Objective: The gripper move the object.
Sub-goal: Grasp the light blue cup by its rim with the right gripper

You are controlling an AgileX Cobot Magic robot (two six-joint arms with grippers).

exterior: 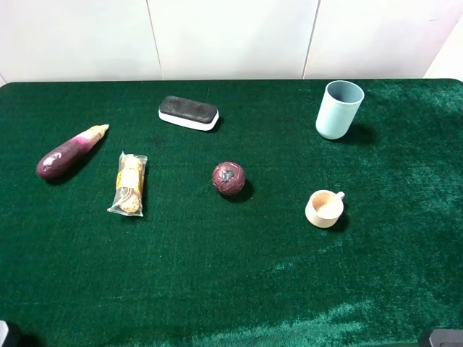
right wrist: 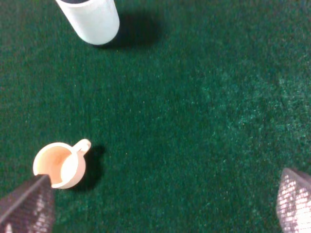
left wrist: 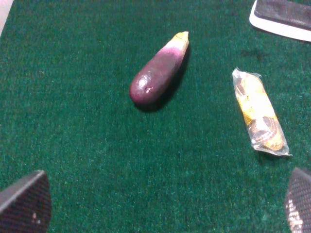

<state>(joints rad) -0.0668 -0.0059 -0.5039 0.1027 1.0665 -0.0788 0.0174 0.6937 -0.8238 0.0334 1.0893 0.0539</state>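
purple eggplant point(exterior: 70, 152), wrapped snack point(exterior: 129, 185), black eraser point(exterior: 188, 113), maroon ball point(exterior: 228, 178), handled cream cup point(exterior: 324, 209), green cloth point(exterior: 217, 289)

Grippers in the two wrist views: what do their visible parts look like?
Little of them shows. The left gripper has dark, flat, rounded fingertips, one speckled with pale flecks, the other finely cross-hatched. The right gripper has similar fingertips, greyer, with a woven grid texture. No cables or markings are visible.

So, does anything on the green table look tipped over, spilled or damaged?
Nothing stands out. The blue tumbler and the small cream cup both stand upright, and no spill shows on the green cloth.
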